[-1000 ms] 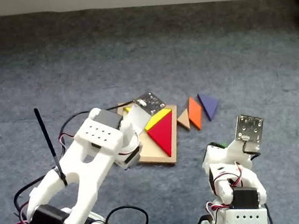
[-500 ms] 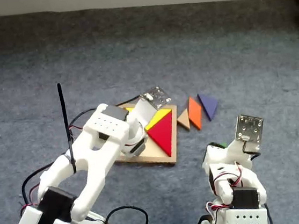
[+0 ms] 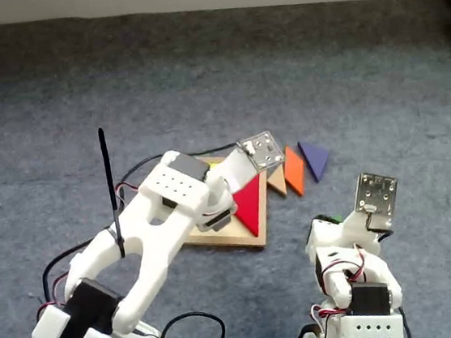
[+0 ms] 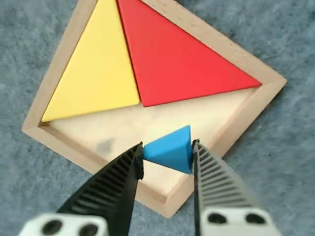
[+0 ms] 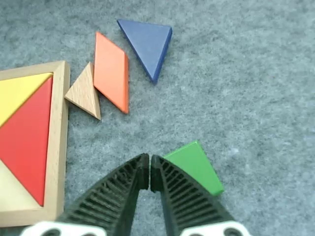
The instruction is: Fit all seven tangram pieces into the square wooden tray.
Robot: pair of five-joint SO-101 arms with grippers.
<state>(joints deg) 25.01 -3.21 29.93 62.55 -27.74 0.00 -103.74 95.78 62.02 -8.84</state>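
Note:
The square wooden tray (image 4: 268, 83) holds a large yellow triangle (image 4: 96, 73) and a large red triangle (image 4: 172, 54) side by side. My left gripper (image 4: 166, 156) is shut on a small light-blue triangle (image 4: 170, 147) over the bare tray floor near one corner. In the high view the left arm (image 3: 180, 199) lies across the tray (image 3: 225, 238), with part of the red triangle (image 3: 250, 203) showing. My right gripper (image 5: 149, 164) is shut and empty, just beside a green piece (image 5: 194, 167) on the carpet.
A tan small triangle (image 5: 84, 93), an orange parallelogram (image 5: 110, 71) and a dark blue triangle (image 5: 147, 44) lie in a row on the grey carpet right of the tray (image 5: 59, 147). Open carpet surrounds them.
The left arm has swung to the right across the tray and now covers the yellow triangle in the high view. The right arm has not moved.

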